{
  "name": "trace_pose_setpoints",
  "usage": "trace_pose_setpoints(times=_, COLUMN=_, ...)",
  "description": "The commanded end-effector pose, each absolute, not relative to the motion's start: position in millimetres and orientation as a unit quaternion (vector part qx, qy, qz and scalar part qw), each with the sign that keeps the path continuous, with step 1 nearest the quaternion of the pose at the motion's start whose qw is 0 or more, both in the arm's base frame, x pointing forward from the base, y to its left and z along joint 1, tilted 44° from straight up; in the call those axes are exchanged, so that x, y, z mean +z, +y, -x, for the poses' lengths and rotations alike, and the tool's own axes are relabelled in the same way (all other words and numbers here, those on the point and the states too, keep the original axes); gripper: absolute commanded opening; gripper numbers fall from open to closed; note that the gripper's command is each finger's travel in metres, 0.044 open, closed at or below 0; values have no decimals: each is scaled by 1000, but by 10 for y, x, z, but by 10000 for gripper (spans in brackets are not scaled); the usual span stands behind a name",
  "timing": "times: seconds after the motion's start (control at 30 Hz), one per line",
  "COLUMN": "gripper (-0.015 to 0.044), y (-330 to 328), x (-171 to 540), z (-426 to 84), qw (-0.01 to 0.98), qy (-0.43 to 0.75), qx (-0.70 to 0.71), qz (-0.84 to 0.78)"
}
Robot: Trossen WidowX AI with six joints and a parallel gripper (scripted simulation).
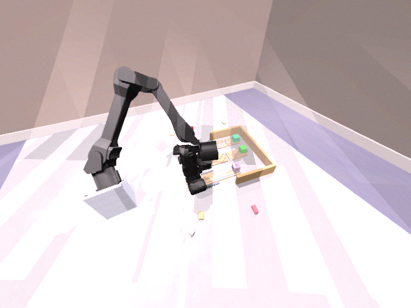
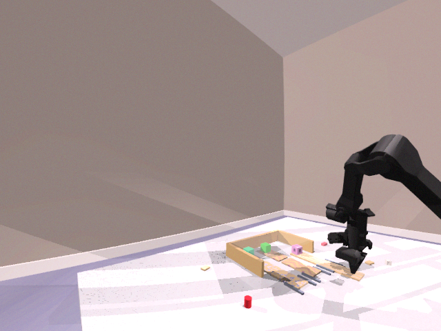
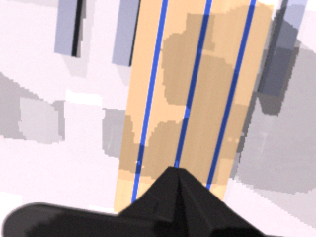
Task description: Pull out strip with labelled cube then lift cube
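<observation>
While your clenched, empty gripper [image 3: 179, 170] is pressing the strip [image 3: 197, 94], you are risking slippage, stranding the cube [image 1: 236, 166].

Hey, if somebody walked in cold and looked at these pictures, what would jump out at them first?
Probably the big black arm bent over the floor, its shut gripper pressing down on the near end of a tan strip with blue lines. Next, the open-fronted wooden frame beside it, with two green cubes at its back and a pink cube on the blue-lined strip. A small red cylinder stands alone in front.
</observation>
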State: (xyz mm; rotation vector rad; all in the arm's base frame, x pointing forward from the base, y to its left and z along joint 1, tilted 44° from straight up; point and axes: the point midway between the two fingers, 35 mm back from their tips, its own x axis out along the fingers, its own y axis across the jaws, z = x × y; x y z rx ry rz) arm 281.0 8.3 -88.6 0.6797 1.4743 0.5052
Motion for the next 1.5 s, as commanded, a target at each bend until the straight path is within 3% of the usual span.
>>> trace_pose_setpoints(times=0.0, gripper=0, y=135, x=-913, z=-2668, qw=651, qy=661, qx=225, qz=-299)
trace_pose_setpoints(times=1.47, gripper=0, y=206, x=-872, z=-2040, qw=650, qy=662, qx=225, qz=-299)
